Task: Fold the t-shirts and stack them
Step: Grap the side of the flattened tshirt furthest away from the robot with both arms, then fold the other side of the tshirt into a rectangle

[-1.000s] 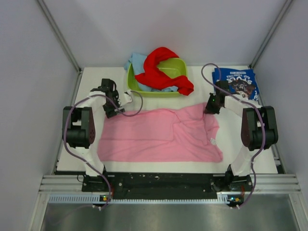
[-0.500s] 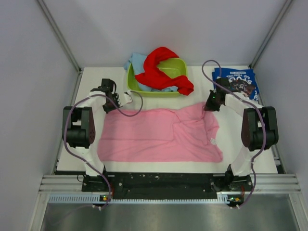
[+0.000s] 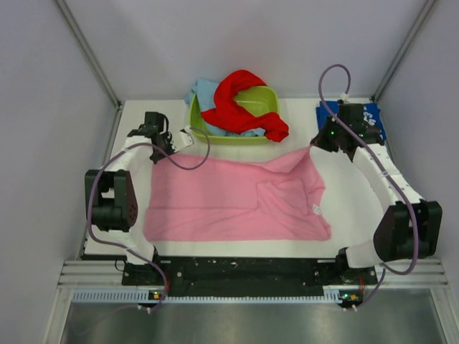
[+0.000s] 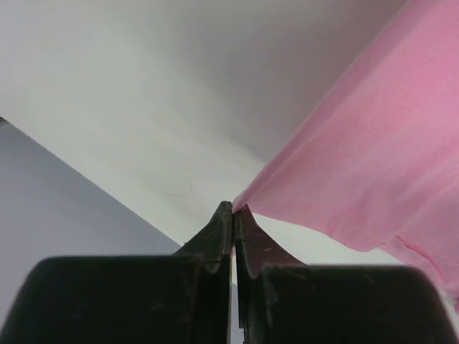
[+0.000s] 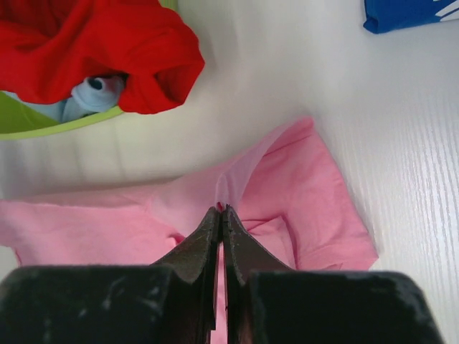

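Spread mid-counter point(image 3: 351, 208) as before: pink shirt point(image 3: 237, 208), near hem unmoved. Far corners gripped now, left jaws closed on the left one, right jaws closed on the right. Both corners lifted higher than a second ago, the right one more. Beyond, unchanged: tub point(image 3: 215, 136) holding red shirt point(image 3: 240, 100) and light blue shirt point(image 3: 204, 92). Far right, navy shirt point(image 3: 373, 113), now partly behind the right arm.

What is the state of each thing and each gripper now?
green tub: upright, holds two shirts.
red t-shirt: crumpled, draped over the tub rim.
light blue t-shirt: crumpled, in the tub.
navy t-shirt: lying flat, far right.
pink t-shirt: spread out, far edge pinched at both ends.
left gripper: shut on pink t-shirt.
right gripper: shut on pink t-shirt.
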Robot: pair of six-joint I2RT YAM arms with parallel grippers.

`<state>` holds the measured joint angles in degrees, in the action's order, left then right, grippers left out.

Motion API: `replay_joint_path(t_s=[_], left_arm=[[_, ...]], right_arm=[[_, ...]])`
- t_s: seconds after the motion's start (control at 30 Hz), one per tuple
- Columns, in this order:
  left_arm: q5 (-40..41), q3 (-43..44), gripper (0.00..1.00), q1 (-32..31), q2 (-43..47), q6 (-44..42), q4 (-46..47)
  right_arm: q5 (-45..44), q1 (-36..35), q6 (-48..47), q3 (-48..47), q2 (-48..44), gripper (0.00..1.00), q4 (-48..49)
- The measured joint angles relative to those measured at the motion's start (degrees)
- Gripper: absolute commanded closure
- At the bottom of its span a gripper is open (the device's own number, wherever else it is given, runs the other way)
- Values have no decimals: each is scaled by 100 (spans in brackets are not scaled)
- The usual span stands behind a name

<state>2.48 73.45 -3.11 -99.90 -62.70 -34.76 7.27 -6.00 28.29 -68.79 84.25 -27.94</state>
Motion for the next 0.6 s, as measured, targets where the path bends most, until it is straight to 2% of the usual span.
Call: replay_joint_path(t_s=[0.3,0.6], left_arm=[[17,-345,100,13,573,-28,-140],[2,-1659,100,20,1668,-330,-455]], right_arm=[[144,0,31,63,-1377,100,-612],[507,0,343,1320,-2889,100,-1294]])
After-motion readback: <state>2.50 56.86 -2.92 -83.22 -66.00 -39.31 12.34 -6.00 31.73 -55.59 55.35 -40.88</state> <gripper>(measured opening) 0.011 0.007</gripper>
